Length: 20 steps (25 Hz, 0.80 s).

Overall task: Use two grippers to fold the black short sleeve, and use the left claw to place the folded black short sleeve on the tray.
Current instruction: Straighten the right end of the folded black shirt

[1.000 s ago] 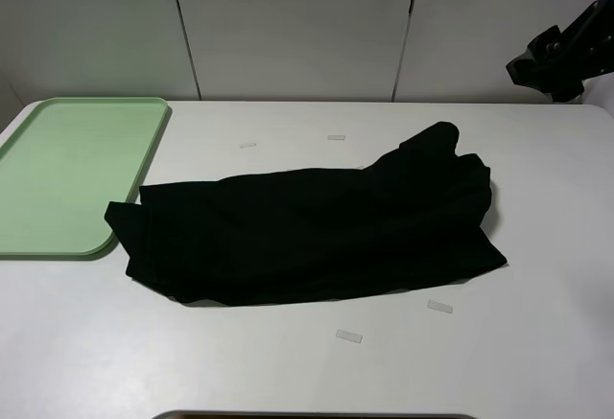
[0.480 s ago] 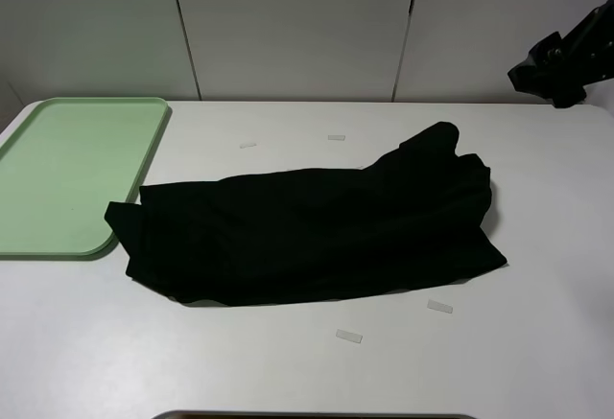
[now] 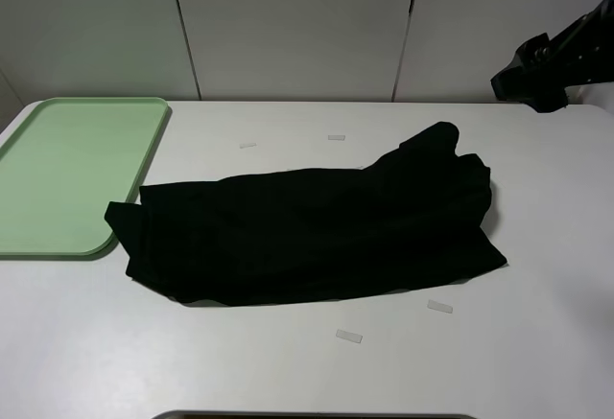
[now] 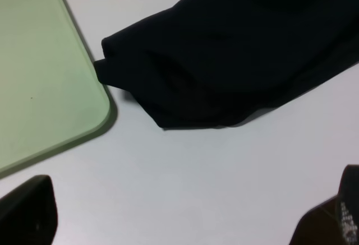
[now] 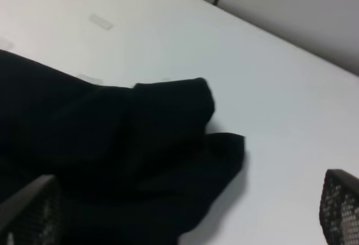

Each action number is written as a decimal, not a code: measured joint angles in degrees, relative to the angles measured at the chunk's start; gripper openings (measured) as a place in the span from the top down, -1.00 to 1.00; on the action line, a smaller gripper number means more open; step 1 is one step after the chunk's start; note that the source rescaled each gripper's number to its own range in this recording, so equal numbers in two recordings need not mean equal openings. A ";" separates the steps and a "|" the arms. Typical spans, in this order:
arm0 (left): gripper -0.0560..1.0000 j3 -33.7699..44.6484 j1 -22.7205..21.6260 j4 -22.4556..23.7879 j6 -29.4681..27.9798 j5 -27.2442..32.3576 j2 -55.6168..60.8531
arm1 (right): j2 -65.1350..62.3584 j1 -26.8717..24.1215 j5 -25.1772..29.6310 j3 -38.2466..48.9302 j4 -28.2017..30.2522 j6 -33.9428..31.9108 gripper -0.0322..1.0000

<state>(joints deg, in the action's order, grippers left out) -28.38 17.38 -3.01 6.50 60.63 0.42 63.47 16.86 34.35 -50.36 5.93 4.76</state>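
The black short sleeve lies crumpled lengthwise on the white table, one sleeve end almost touching the tray, which is pale green and holds nothing. The left wrist view shows that sleeve end beside the tray's rounded corner. My left gripper hovers open above bare table near it, with nothing between its fingers. Its arm is out of the high view. The right arm hangs above the table's far right corner. My right gripper is open over the shirt's bunched right end.
Small whitish tape strips lie around the shirt: two in front and two behind. A grey panelled wall closes off the back of the table. A dark edge shows at the near side.
The right arm has shifted slightly left and down, toward the shirt's right end. The shirt and the tray have not moved.
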 joint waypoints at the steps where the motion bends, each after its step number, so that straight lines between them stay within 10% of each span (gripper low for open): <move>1: -1.00 0.00 0.00 0.00 0.00 0.00 0.00 | 0.00 0.00 0.10 0.00 -1.10 0.00 -1.00; 20: -1.00 0.00 0.00 0.00 0.00 0.07 0.00 | 13.85 0.00 2.77 0.01 -18.99 2.55 -1.00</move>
<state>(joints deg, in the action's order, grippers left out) -28.38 17.38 -3.01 6.50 60.70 0.42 77.32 16.86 37.11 -50.35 -13.06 7.31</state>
